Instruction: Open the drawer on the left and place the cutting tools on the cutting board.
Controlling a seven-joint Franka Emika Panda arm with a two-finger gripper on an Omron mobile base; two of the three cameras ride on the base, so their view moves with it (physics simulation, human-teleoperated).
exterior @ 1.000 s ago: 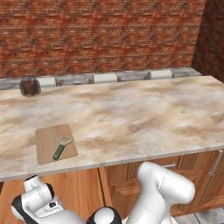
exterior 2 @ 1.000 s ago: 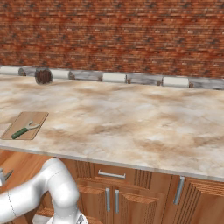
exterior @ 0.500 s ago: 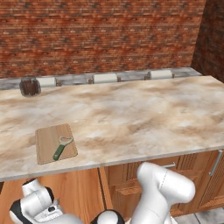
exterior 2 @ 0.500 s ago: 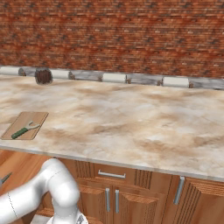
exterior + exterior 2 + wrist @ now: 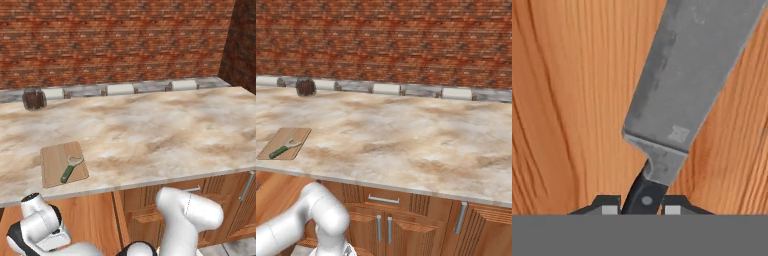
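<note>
Up close we see our pincer (image 5: 642,210) clamped on the knife (image 5: 682,95) handle, blade pointing away; base views show the peeler (image 5: 70,169) on the cutting board (image 5: 52,162).

Marble counter (image 5: 150,135), cutting board (image 5: 52,165) near its front left, dark jar (image 5: 34,98) at the back

Grey knife (image 5: 687,85) on wood, green tool (image 5: 70,169) on board (image 5: 52,162)
</note>
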